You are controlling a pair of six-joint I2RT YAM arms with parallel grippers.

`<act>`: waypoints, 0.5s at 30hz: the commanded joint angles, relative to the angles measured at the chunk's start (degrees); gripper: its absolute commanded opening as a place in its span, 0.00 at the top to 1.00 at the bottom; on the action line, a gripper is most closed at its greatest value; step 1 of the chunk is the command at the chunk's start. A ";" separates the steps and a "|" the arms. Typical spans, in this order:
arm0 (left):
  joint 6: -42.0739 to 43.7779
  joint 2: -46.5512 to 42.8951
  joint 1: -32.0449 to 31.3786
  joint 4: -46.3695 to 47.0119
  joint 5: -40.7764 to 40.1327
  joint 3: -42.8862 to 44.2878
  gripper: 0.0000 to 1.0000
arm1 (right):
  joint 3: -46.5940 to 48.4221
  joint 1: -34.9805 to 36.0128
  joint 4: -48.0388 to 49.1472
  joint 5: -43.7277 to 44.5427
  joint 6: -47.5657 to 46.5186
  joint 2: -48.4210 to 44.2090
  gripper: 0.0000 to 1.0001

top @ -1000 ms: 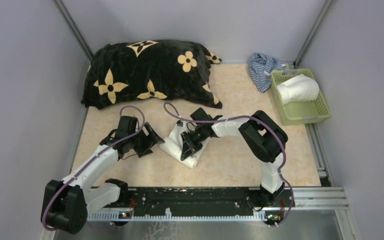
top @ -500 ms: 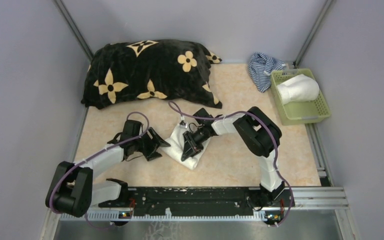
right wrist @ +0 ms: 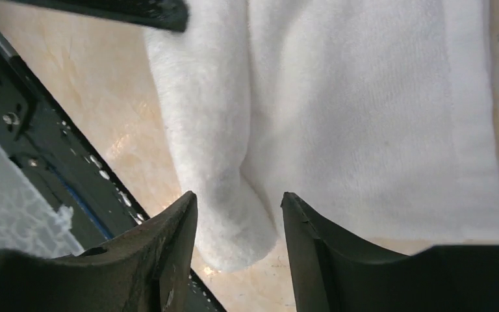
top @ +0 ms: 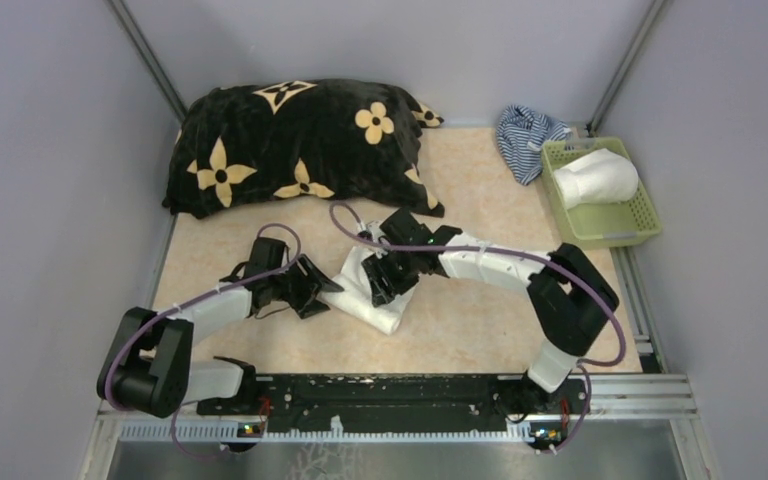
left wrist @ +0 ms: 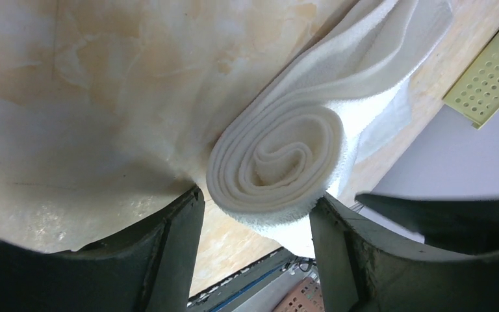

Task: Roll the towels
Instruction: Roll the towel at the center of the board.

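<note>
Flanking towel [top: 375, 293] roll ends | both hands parted, ungripping

2 arms: white links, black joints, purple cables looped along each; dark matte jaws.

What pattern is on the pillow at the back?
Black with tan flowers on the pillow, clearest in the top external view.

The towel [top: 375, 292] on the counter [top: 480, 330] is plain white, without pattern — the second towel [top: 596, 178] is also white, inside a light green basket [top: 622, 228]. The counter is beige with a marbled look. The pillow [top: 290, 145] is black with tan flowers. The garment [top: 525, 138] has blue and white stripes. Both arms are white and black — their cables purple.
</note>
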 commanded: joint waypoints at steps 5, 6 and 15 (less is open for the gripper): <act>1.25 3.70 0.05 -4.88 -5.78 0.48 0.33 | 1.07 17.77 1.68 32.52 -11.37 -8.58 0.48; 1.19 3.77 0.01 -4.97 -5.89 0.57 0.32 | 0.36 19.48 3.04 34.38 -12.43 -8.79 0.48; 1.11 4.46 0.01 -5.38 -6.44 0.43 0.31 | -4.73 25.19 11.84 40.29 -18.71 -4.95 0.49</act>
